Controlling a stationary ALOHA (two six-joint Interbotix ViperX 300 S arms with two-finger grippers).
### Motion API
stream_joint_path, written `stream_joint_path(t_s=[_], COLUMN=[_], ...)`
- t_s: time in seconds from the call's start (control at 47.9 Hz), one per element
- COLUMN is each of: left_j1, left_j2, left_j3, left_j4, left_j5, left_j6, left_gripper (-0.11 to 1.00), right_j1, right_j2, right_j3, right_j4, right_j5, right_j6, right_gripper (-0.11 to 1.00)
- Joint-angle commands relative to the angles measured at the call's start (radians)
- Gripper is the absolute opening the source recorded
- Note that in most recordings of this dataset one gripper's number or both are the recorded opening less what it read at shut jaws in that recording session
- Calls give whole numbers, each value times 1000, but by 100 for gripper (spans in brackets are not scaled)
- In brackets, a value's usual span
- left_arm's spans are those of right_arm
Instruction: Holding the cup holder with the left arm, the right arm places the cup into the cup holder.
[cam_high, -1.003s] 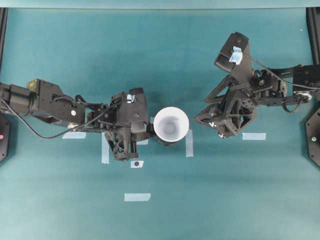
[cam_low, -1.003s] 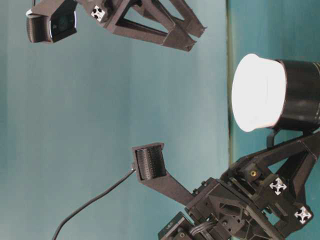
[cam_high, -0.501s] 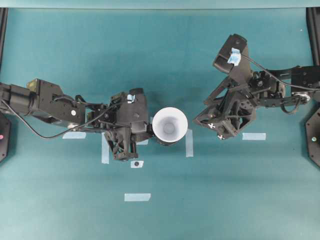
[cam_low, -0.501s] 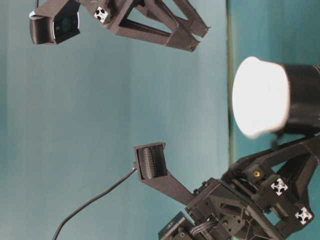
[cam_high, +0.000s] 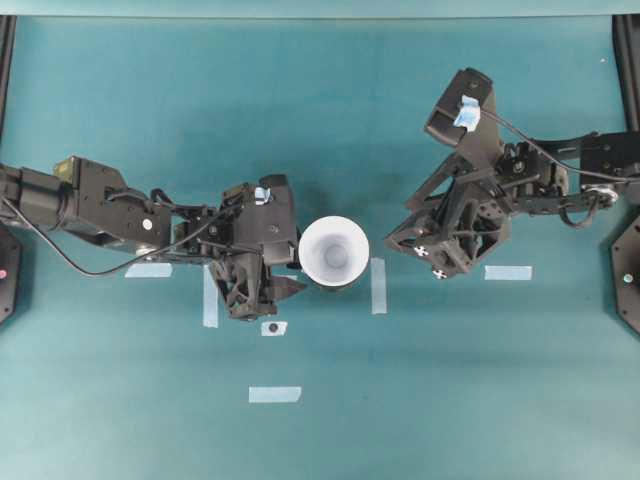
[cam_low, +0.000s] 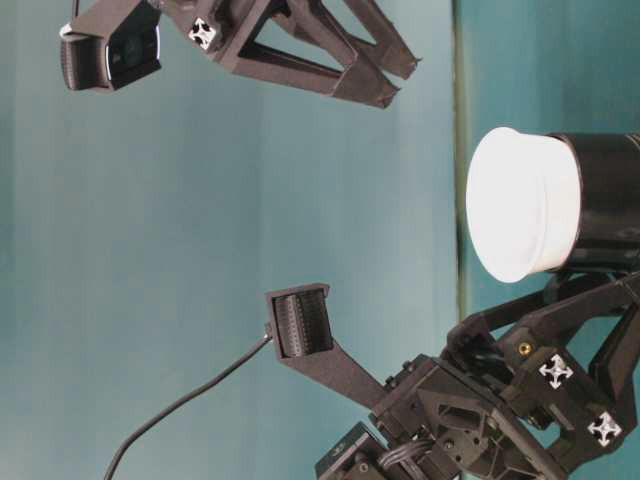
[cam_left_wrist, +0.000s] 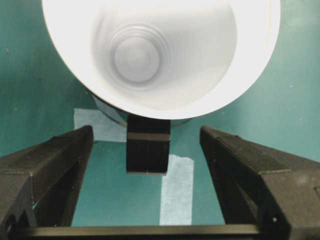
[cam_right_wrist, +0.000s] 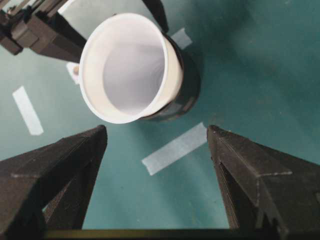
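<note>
Left gripper (cam_high: 292, 277): jaws spread wide, holding nothing, its fingers (cam_left_wrist: 45, 170) standing clear on either side of the side tab (cam_left_wrist: 148, 149) of the cup holder (cam_low: 600, 200). Right gripper (cam_high: 398, 238): jaws likewise wide apart, empty, raised off to the cup's right in the overhead view. Cup (cam_high: 333, 254): white, tapered, upright, seated inside the glossy black cup holder, its rim and upper wall standing above the ring. Cup holder: rests on the teal surface (cam_high: 420, 390) between the two grippers, just beside the left one. Strips of pale tape (cam_high: 378, 285): several, stuck flat on the surface around the holder.
</note>
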Motion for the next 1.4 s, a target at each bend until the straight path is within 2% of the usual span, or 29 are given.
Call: stream_joint_path(t_s=[0.0, 0.397, 0.961, 1.379], left_j1=[-2, -2, -3, -2], left_j2=[-29, -86, -192, -215], left_j3=[-20, -18, 44, 61], left_j4=[2, 2, 2, 2], left_j5=[-2, 75, 81, 81], left_j6=[2, 3, 2, 0], left_gripper=[91, 90, 90, 90], right_j1=[3, 3, 3, 6], right_j2=[-15, -17, -55, -89], right_j3=[-8, -5, 18, 58], right_j4=[2, 2, 2, 2], right_j5=[-8, -8, -9, -124], right_j6=[11, 9, 8, 9], right_gripper=[85, 85, 85, 85])
